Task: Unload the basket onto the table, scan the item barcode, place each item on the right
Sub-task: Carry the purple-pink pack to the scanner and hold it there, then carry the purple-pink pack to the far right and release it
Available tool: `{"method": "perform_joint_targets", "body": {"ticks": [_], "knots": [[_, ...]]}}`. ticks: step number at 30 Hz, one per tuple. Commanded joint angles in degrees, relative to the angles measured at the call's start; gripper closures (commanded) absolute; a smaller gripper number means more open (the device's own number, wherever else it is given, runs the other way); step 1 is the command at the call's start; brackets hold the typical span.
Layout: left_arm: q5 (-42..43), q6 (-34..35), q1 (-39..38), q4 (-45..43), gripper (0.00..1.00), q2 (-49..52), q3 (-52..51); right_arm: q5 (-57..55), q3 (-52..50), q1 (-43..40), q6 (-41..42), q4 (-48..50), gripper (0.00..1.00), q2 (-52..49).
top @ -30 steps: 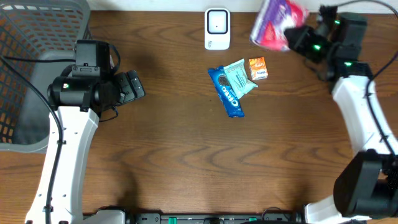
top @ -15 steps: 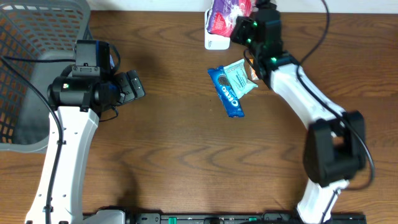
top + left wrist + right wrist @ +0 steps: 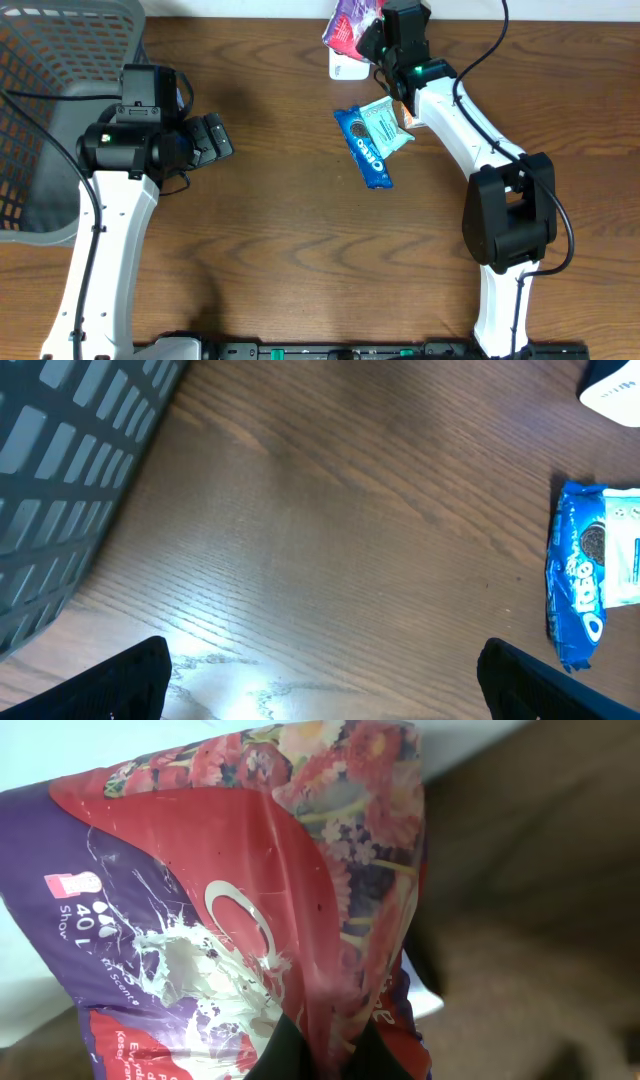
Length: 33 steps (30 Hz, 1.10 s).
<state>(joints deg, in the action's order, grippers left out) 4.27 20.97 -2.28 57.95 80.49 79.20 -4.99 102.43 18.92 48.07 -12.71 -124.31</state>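
A purple and red flowered pouch hangs at the back middle of the table, over the white scanner. My right gripper is shut on the pouch's edge. In the right wrist view the pouch fills most of the frame, its pinched fold running down between the dark fingers of the right gripper. No barcode shows on the pouch face I see. My left gripper hovers over bare wood at the left. Its jaws stand wide, and in its wrist view the left gripper holds nothing.
A blue Oreo pack, a teal packet and a small orange box lie together just in front of the scanner, under the right arm. A grey mesh basket fills the back left corner.
The right arm has swung left from the back right corner, carrying the pouch to above the scanner. The left arm has not moved.
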Motion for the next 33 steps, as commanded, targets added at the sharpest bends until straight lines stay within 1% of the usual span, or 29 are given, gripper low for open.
{"method": "perform_joint_targets", "body": {"ticks": [1,4,7,10,16,20,23,28,30,32,33], "knots": [[-0.7,0.1,0.1,0.1,0.02,0.2,0.3,1.1,1.5,-0.7,3.6,-0.2,0.98,0.3],[-0.7,0.1,0.1,0.1,0.02,0.2,0.3,2.9,1.5,-1.3,2.6,-0.3,0.99,0.3],[-0.7,0.1,0.1,0.1,0.02,0.2,0.3,3.2,1.7,-2.6,-3.0,-0.8,0.99,1.7],[-0.7,0.1,0.1,0.1,0.02,0.2,0.3,1.8,1.8,-5.6,-4.9,-5.0,0.99,4.6],[-0.7,0.1,0.1,0.1,0.02,0.2,0.3,1.0,1.7,-16.3,-7.2,-16.9,0.99,9.7],[-0.7,0.1,0.1,0.1,0.02,0.2,0.3,0.5,1.7,-23.9,-9.5,-24.6,0.99,10.2],[-0.7,0.1,0.1,0.1,0.02,0.2,0.3,-2.6,1.7,-29.7,-9.6,-29.6,0.99,9.9],[-0.7,0.1,0.1,0.1,0.02,0.2,0.3,-6.9,1.7,-37.8,-10.0,-34.5,0.99,9.8],[-0.7,0.1,0.1,0.1,0.02,0.2,0.3,-7.0,1.7,-40.7,-12.3,-35.1,0.98,9.8],[-0.7,0.1,0.1,0.1,0.02,0.2,0.3,-7.2,1.7,-42.8,-13.5,-35.7,0.95,9.8],[-0.7,0.1,0.1,0.1,0.02,0.2,0.3,-7.3,1.7,-43.7,-13.5,-36.4,0.97,9.8]]}}
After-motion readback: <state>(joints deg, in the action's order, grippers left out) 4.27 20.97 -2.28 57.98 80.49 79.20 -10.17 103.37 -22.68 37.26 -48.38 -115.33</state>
